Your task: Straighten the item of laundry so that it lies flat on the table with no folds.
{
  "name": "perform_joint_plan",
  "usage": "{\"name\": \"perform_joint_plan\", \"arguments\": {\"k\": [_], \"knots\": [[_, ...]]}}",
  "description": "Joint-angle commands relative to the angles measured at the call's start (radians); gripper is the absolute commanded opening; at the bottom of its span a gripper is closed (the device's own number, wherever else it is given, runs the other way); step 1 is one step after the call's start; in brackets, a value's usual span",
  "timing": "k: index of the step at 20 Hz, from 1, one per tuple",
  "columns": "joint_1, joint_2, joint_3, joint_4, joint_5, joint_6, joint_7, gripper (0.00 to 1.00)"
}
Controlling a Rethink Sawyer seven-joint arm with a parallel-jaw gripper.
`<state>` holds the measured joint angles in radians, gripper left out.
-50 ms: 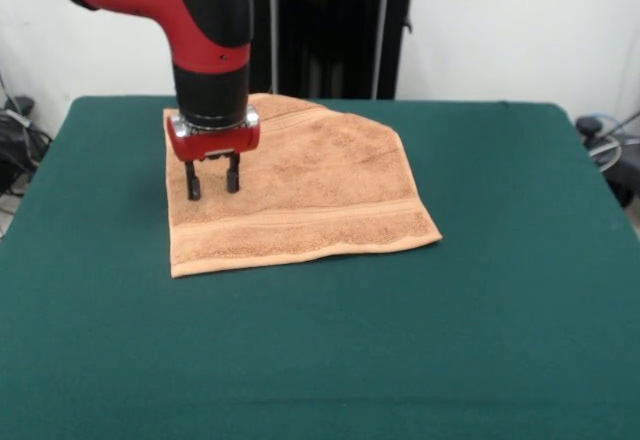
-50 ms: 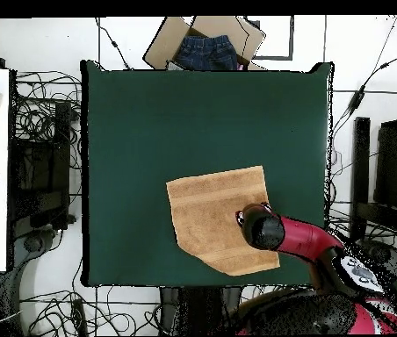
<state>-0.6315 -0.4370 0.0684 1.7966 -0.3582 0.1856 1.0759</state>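
I've got the tool (image 1: 212, 185) hanging over the towel (image 1: 300, 195), fingers (image 1: 192, 182) pointing down with a wide gap between them, nothing held; tips look just above or barely on the cloth, I can't tell which. The towel sits directly under and spreads away from the tool, lying on the tabletop (image 1: 500, 340) toward the robot's end rather than the middle. It isn't square yet: in the front view the far corner opposite the tool's side looks cut off on a diagonal, which I read as a corner folded under or over. One woven band (image 1: 300, 215) runs along the edge nearest the camera, below the tool. My call for this step: don't pinch here near the side edge, go to the folded corner, grip only the top layer at its edge, lift low and drag outward along the diagonal so the rest stays put. Room is fine: bare green felt all round the towel, widest beyond the banded edge. The towel's edge on the robot's side lies near the tabletop rim in the overhead view, so I'd pull away from that rim.
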Motion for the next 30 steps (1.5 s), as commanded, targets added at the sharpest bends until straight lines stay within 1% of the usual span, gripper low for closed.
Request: {"name": "perform_joint_plan", "arguments": {"k": [1,4,5,7,13,23,30], "knots": [[-0.028,0.305,0.117,-0.196,-0.069,-0.284,0.151,0.00],[-0.031,0.306,0.122,-0.197,-0.070,-0.280,0.148,0.00],[-0.019,0.305,0.110,-0.198,-0.062,-0.280,0.157,0.00],[-0.044,0.307,0.133,-0.184,-0.074,-0.304,0.157,0.00],[-0.048,0.308,0.132,-0.181,-0.067,-0.289,0.161,0.00],[-0.010,0.269,0.099,-0.163,-0.039,-0.237,0.175,0.00],[-0.021,0.264,0.106,-0.152,-0.045,-0.237,0.171,0.00]]}}
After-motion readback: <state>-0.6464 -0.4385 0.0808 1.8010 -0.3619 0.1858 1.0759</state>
